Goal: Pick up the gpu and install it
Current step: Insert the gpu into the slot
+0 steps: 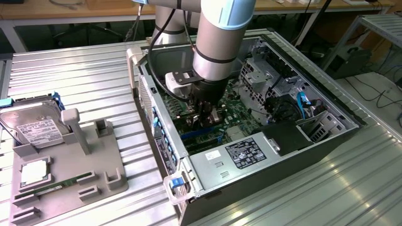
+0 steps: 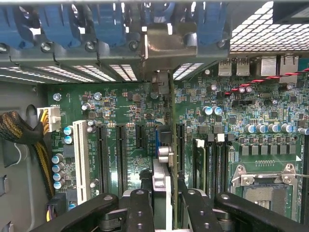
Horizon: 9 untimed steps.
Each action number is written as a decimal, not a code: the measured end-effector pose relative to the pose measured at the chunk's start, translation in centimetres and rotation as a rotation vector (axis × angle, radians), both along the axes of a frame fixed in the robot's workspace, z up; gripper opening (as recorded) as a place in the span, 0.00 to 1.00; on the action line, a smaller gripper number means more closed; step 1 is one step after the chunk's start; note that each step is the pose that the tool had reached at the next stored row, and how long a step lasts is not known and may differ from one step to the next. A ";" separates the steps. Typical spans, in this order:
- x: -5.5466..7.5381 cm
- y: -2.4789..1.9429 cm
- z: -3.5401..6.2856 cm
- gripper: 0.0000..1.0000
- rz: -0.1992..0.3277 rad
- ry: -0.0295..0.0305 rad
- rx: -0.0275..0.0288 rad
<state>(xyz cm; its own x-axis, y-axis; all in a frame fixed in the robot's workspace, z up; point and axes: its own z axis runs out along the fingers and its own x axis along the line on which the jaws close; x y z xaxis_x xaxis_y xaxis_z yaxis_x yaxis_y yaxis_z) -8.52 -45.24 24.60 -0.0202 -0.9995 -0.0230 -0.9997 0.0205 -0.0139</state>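
While the arm reaches down into the open computer case [image 1: 314, 141], the work stands at the installing step, not the picking. Nearest in the wrist view, the gripper [image 2: 163, 193] has its black fingers [image 2: 137, 212] clamped on the gpu [image 2: 163, 164], held edge-on and upright, so the card reads as a thin strip running away between them. Its silver end bracket [image 2: 166, 46] already stands against the row of rear slot openings with blue retainer clips [image 2: 63, 24]. Below the card lies the green motherboard [image 2: 125, 111], where black expansion slots [image 2: 120, 154] flank the card on either side; whether its edge connector has entered a slot cannot be told, since the card hides the line beneath it. Beyond, toward one side, sits the bare CPU socket [image 2: 263, 186].

In the exterior view the gripper [image 1: 207, 110] hangs low over the board inside the case. On the surface [image 1: 75, 70] at the exterior view's left, a grey fixture tray [image 1: 94, 183] holds a hard drive [image 1: 35, 127] and a memory stick [image 1: 53, 186].

Judging from this, seating calls for the card to stay square over its slot and be pressed straight down, with the bracket kept flush at the rear wall.
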 end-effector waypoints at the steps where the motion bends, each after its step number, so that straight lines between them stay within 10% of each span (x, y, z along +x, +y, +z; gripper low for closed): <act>1: 0.0 0.00 0.00 0.28 0.000 -0.0006 0.0000; 9: 0.0 0.01 -0.01 0.28 0.000 -0.0249 0.0002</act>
<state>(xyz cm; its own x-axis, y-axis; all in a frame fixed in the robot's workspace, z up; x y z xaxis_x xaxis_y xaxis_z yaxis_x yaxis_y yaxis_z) -8.52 -45.23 24.59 -0.0196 -0.9995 -0.0237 -0.9990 0.0205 -0.0388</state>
